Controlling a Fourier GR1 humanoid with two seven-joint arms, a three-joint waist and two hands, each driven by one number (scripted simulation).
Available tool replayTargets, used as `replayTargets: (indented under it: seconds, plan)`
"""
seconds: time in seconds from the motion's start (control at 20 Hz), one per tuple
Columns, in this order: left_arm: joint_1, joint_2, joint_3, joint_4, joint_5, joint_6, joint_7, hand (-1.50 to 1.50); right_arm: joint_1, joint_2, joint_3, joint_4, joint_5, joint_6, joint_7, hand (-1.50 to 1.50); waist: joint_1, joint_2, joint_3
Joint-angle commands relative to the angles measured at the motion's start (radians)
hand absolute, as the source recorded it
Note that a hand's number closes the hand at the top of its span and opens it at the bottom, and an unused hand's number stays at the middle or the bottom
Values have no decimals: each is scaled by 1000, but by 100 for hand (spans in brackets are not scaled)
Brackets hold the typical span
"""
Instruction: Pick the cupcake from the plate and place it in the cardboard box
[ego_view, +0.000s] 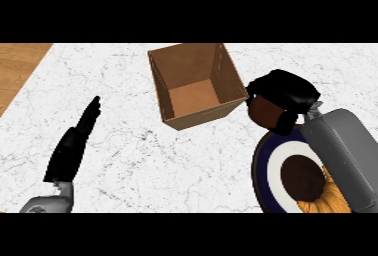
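Cupcake (264, 111), dark brown, sits in the right hand (284, 95), whose black fingers curl over and round it, hiding most of it. Hand and cupcake hang just beside the box's (193, 82) right wall, near its lower right corner, above the plate's upper edge; cupcake is off the plate (269, 165) and outside the box. Box is open-topped brown cardboard, w/ a bare floor, standing on the white marble surface (148, 160). Plate, dark blue w/ a white ring and brown centre, lies at lower right, partly under the grey right forearm; an orange-striped patch shows at its lower edge. Left hand (74, 142) rests at lower left, fingers straight and pressed together, pointing up, well apart from the box. Wood strip (18, 65) at top left.
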Motion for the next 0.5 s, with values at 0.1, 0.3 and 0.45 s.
replayTargets:
  seconds: [0.1, 0.3, 0.45]
  plan:
    - [-30, -4, -15, 8, 2, -16, 5, 0, -178, -55, -27, 163, -28, -69, -291, 150, 23, 14, 2]
    - [-29, -11, -21, 1, -3, -11, 14, 0, -279, -59, -83, 309, -59, -110, -406, 150, 20, 8, 1]
    - [-26, 2, -10, 9, -8, -8, 5, 0, -336, -71, -133, 387, -152, -40, -565, 150, 9, 4, 0]
